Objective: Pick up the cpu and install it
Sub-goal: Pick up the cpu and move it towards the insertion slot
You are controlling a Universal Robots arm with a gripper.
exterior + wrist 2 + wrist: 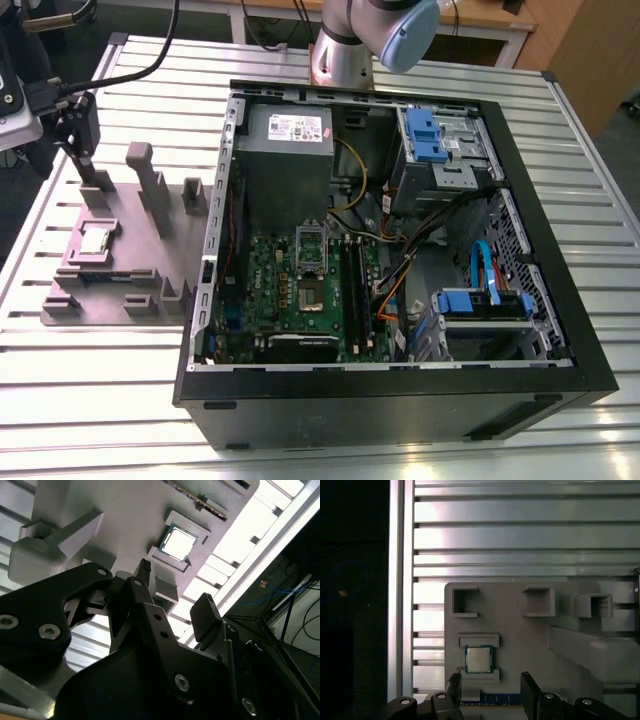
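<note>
End effector (491, 694) is hanging open above the grey fixture (520, 630), with its two dark fingers (454, 687) standing apart and nothing between them. It is touching nothing.

The cpu (479, 659) is lying flat, silvery top up, in a shallow square recess of that fixture, with low raised lips along two opposite sides. In the exterior view the fixture is sitting on the slatted metal tabletop (100, 400) at the exterior view's left, just beside the open computer case (400, 400). The dark socket (312, 296) on the green circuit board (265, 280) inside the case is lying well apart from the chip.

Step in hand, as I am reading it: lining up over the chip for the grasp. Nothing is picked up yet. In the first wrist view the chip is sitting nearer one finger than the other, so I am judging the alignment unfinished, though camera angle may be accounting for part of that.

Doing it well means:
- centring the gap over the chip
- squaring the fingers to the two free edges rather than the lipped ones
- descending straight and slowly
- closing gently on the blue-green rim

Risks I am noting: tilting the chip, or a finger catching a lip.
</note>
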